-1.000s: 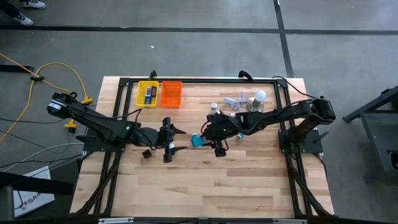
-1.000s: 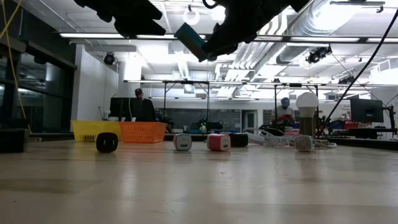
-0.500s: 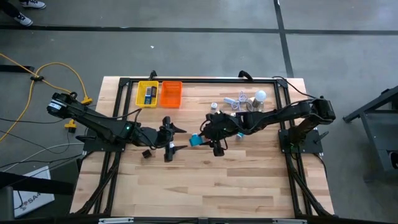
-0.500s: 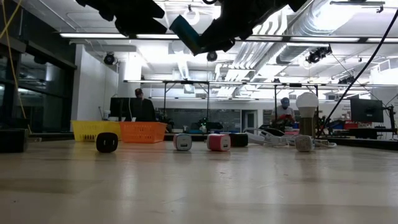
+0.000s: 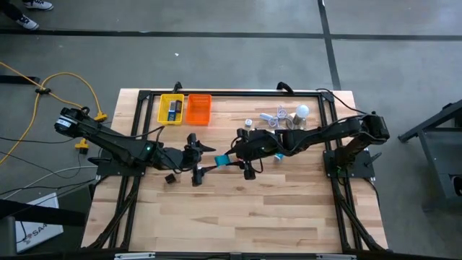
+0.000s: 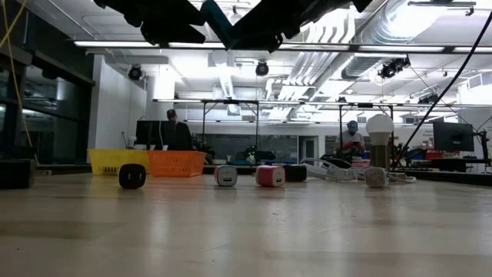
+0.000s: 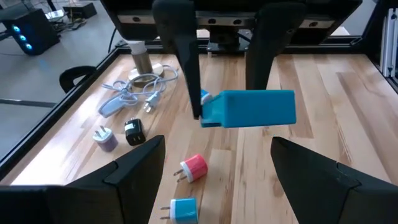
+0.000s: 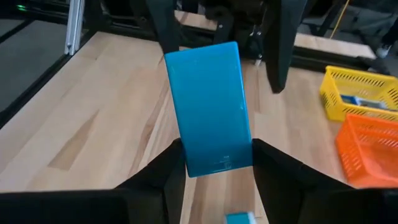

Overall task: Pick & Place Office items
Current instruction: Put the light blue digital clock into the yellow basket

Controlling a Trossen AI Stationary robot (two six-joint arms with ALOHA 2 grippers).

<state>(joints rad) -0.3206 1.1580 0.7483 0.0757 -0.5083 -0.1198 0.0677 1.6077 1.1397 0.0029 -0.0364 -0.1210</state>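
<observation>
A flat blue box (image 8: pixel 211 109) is held above the surface (image 5: pixel 289 209) by the right end effector (image 5: pixel 232 160), whose two fingers clamp its lower end; it hangs in the air near the middle of the surface. Compared with a second ago, the box has moved toward the left end effector (image 5: pixel 206 160) and now sits between that end effector's two widely spread fingers (image 7: pixel 127 180), which do not touch it. In the low view the box (image 6: pixel 217 23) has risen nearly to the upper edge.

Below the box, small plug-shaped pieces rest on the surface: a pink-red one (image 7: pixel 193 168), a light-blue one (image 7: pixel 180 208), a black one (image 7: pixel 134 132) and a pale one (image 7: pixel 104 138). Farther from the box lie a white cable (image 7: pixel 140 93) and a light bulb (image 5: pixel 303 111). A black piece (image 5: pixel 170 178) lies beside the left arm. Beyond the box, at the far edge of the surface, stand a yellow basket (image 5: pixel 171 109) and an orange basket (image 5: pixel 198 109), side by side.
</observation>
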